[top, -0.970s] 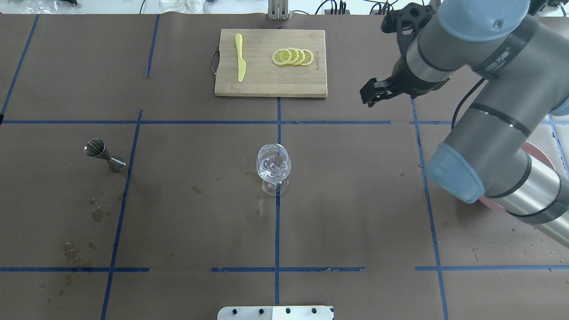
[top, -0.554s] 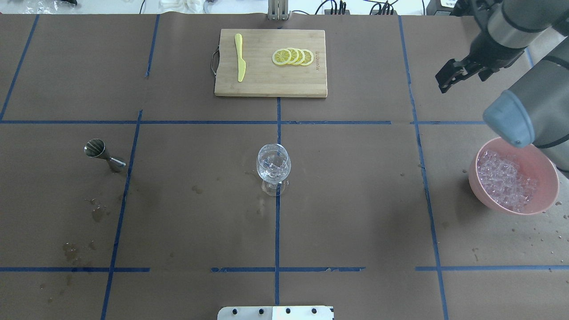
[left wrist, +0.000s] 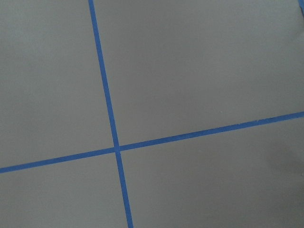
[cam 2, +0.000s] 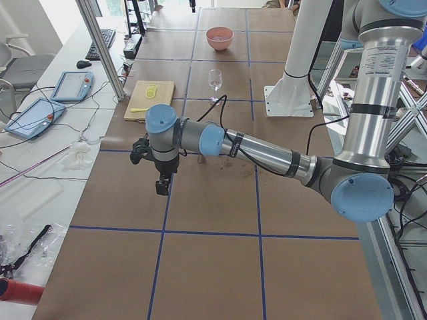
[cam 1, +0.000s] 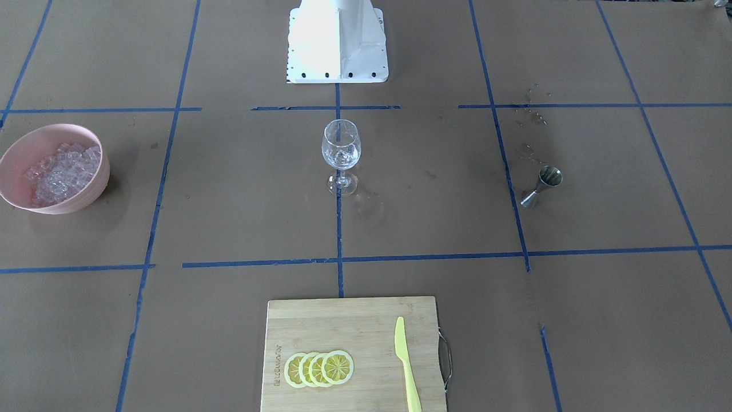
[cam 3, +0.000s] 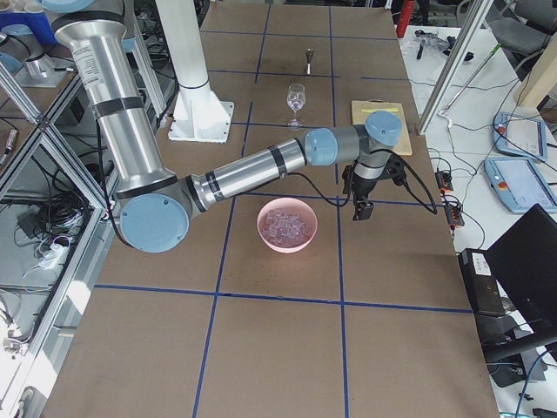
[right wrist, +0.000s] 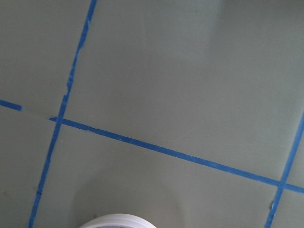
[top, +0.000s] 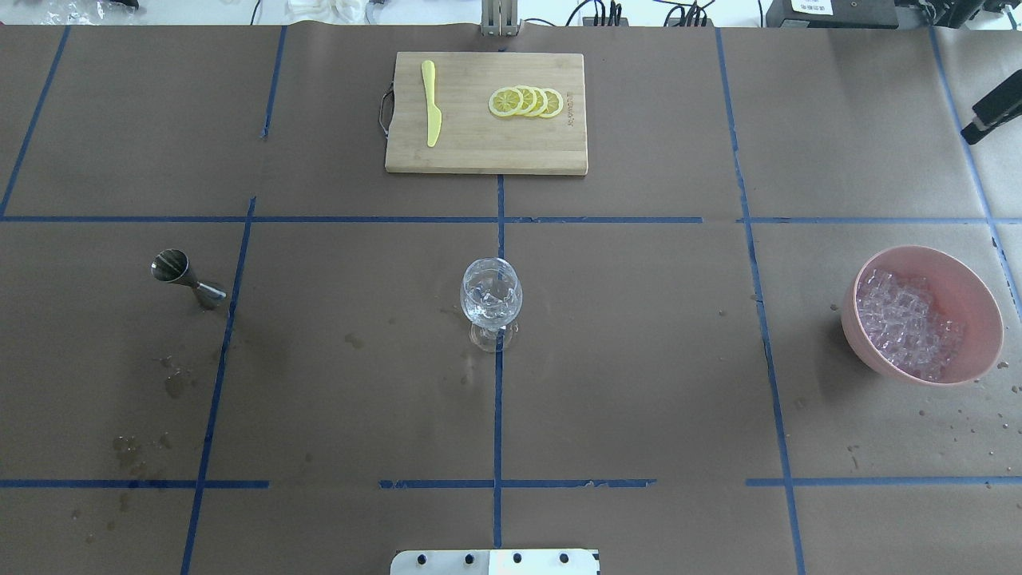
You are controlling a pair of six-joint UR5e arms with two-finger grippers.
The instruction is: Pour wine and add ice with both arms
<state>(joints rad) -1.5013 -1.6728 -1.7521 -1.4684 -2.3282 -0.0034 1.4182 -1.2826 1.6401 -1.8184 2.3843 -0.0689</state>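
— Since a second ago our right gripper (top: 988, 113) has drawn well off from the wine glass (top: 491, 299); overhead, only its black tip shows, cut off.
— Jaws?
— We cannot tell; the left gripper (cam 2: 162, 187), seen sideways only, likewise.
— Ice?
— Heaped ice (cam 1: 60, 169) in the pink bowl (cam 1: 91, 193), well apart from the glass, whose clear contents we cannot identify.

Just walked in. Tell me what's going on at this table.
Nothing is being handled right now. The left pincer and right pincer hang over bare table at opposite ends, with nothing visible in either. The wine glass stands mid-table, seemingly already iced. The pink bowl near the right pincer holds a heap of ice. A jigger sits aside.
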